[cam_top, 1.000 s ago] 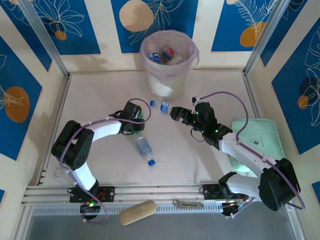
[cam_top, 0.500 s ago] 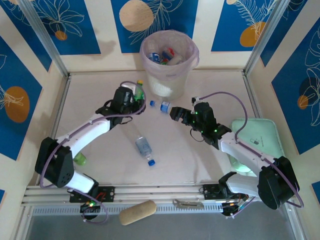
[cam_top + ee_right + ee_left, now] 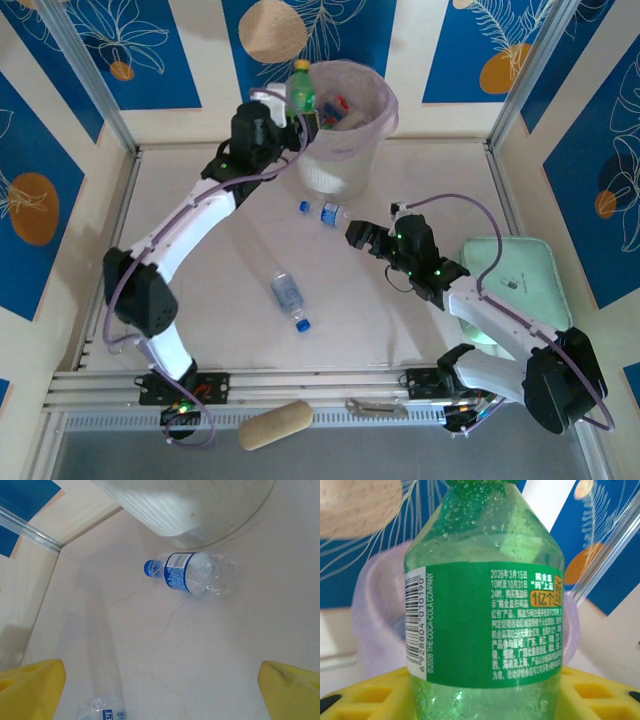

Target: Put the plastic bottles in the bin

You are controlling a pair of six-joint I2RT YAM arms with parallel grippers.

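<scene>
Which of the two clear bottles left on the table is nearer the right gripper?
The crushed clear bottle at the foot of the bin, just ahead of the right gripper; the other bottle lies mid-table, farther off.

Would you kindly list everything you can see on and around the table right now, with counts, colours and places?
Round white bin with pale pink liner: one, at the table's far edge.
Bottles inside the bin: several, with blue, red and clear parts; exact count unclear.
Green plastic bottle: one, held upright at the bin's left rim.
Clear plastic bottles with blue labels: two, lying on the table; one just in front of the bin, one nearer the middle.
Pale green flat tray: one, right side, partly under the right arm.
Tan oblong roll: one, beyond the near rail.
Left gripper: shut on the green bottle.
Right gripper: open, beside the bottle nearest the bin.
</scene>
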